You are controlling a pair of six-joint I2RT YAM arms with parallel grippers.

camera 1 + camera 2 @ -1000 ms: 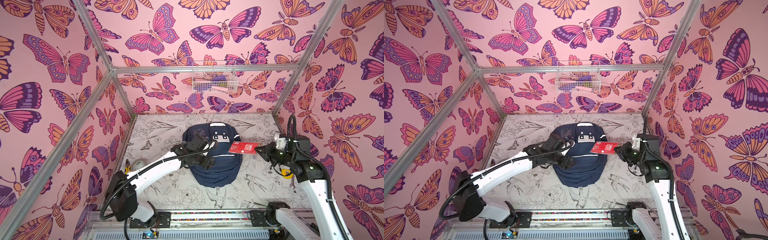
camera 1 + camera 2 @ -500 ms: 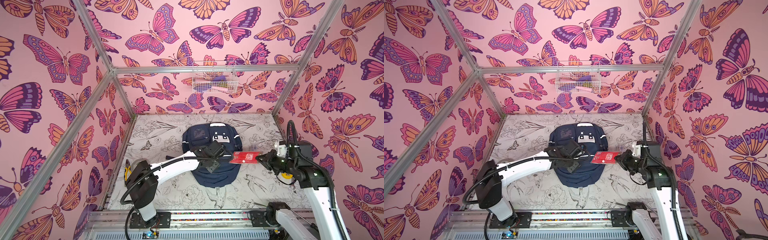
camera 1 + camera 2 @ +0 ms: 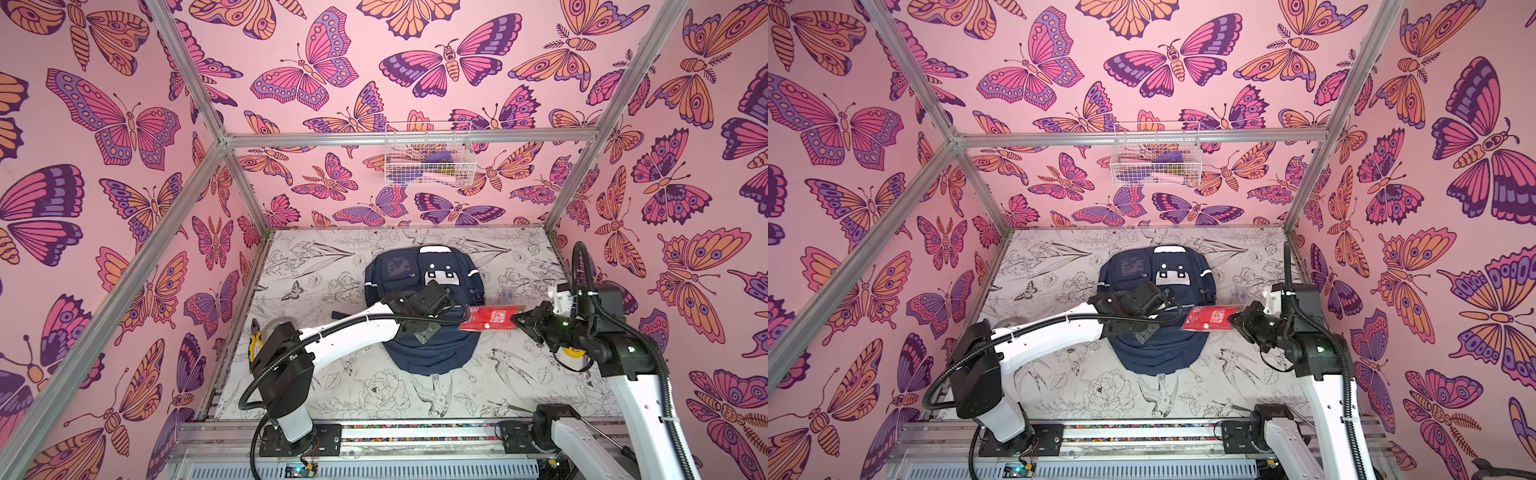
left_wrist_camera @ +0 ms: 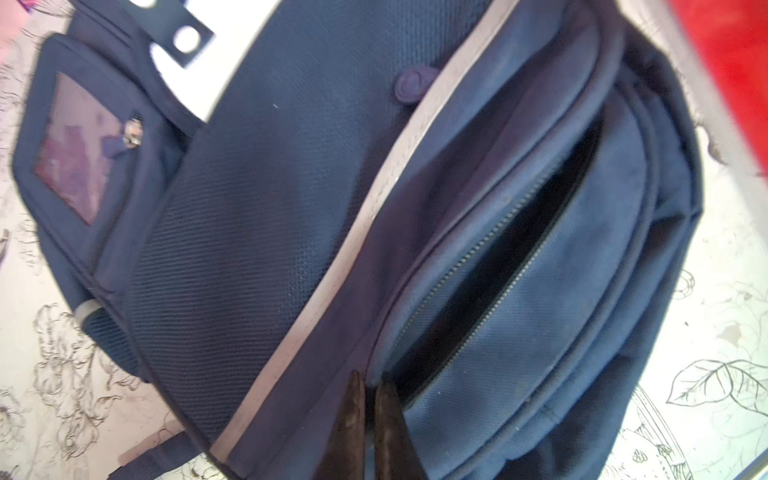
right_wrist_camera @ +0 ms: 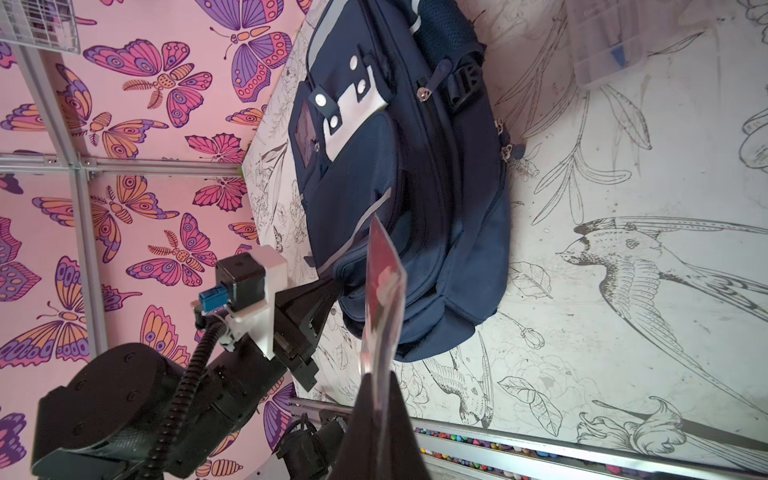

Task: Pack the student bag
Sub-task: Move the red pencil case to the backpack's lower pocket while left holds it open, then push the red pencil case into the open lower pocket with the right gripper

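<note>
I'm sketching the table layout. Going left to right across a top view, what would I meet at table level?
Yellow-handled tool → navy-blue fabric backpack → flat red packet → right gripper holding it → yellow round item, partly hidden under the arm.

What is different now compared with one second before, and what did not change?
The left end effector moved along the student bag toward the near side and shut at the edge of the open front pocket, apparently pinching the fabric. The right end effector carried the red packet slightly nearer. The bag did not move; the packet remains gripped.
</note>
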